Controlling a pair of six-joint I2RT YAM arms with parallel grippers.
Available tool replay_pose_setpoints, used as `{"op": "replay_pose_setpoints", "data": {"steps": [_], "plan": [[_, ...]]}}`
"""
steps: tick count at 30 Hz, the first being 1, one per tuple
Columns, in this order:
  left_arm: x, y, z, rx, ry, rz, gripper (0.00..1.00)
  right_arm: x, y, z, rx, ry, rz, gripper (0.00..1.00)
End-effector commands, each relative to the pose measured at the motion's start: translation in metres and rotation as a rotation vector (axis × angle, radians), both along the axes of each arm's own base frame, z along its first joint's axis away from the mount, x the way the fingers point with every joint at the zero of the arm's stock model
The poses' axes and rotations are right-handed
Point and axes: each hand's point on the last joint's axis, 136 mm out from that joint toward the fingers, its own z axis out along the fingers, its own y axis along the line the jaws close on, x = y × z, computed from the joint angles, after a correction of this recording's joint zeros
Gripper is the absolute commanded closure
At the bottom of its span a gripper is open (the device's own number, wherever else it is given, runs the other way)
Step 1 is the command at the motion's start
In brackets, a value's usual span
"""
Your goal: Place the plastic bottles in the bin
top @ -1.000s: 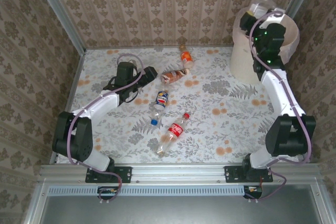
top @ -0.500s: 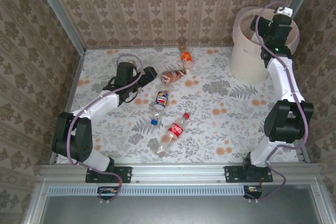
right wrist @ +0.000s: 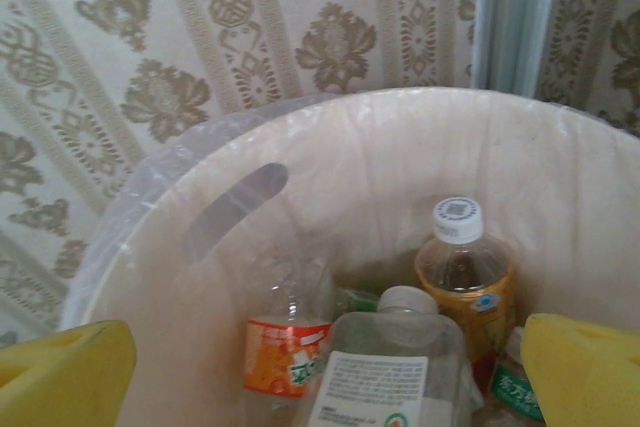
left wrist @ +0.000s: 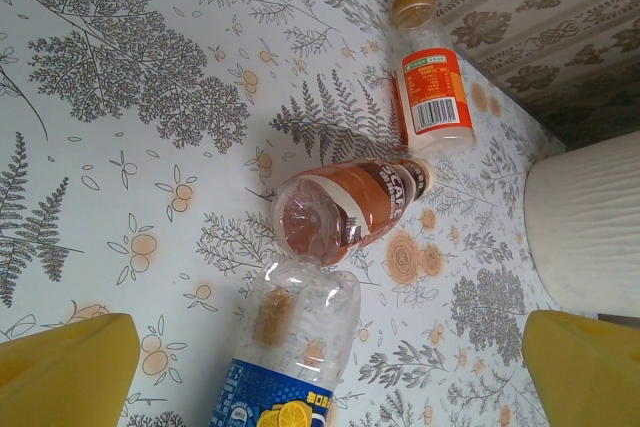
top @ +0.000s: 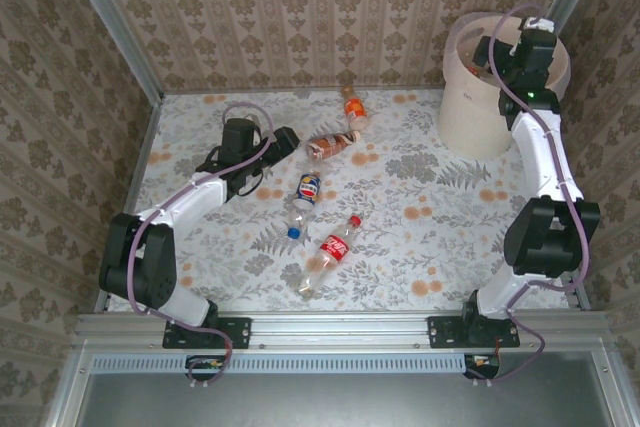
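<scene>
Your right gripper [right wrist: 325, 372] gaped empty over the round cream-white bin [top: 468, 125] at two o'clock, at least four clear plastic bottles [right wrist: 462, 269] showing inside. Four more bottles [top: 328, 252] lay on the floral table [top: 450, 217] by your open left gripper [top: 283, 140].

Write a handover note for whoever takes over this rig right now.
Left tool: open, empty, low over the table, facing the brown bottle and the blue bottle.
Right tool: open, empty, above the bin at the far right corner.
Done: several bottles lie in the bin.
Left: four on the table: the orange bottle by the far wall, brown and blue mid-table, and the red bottle nearest the arms.
The left tool looks best placed for brown or blue next.
</scene>
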Motion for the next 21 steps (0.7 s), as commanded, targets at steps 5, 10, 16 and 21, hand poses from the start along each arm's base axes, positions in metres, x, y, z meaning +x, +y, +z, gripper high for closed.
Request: {"op": "replay_pose_setpoints", "data": {"steps": [5, 10, 16, 21], "plan": [[0.003, -0.002, -0.004, 0.000, 0.023, -0.007, 0.00, -0.015, 0.034, 0.037, 0.001, -0.067, 0.141, 0.00], [0.003, -0.005, -0.010, -0.002, 0.041, -0.017, 0.00, -0.017, 0.049, 0.039, -0.038, -0.089, 0.200, 0.00], [0.003, -0.004, -0.010, 0.018, 0.045, -0.016, 0.00, -0.022, 0.091, 0.048, -0.099, -0.121, 0.314, 0.00], [0.003, -0.006, -0.015, 0.024, 0.061, -0.019, 0.00, -0.020, 0.146, 0.037, -0.146, -0.114, 0.483, 0.00]]}}
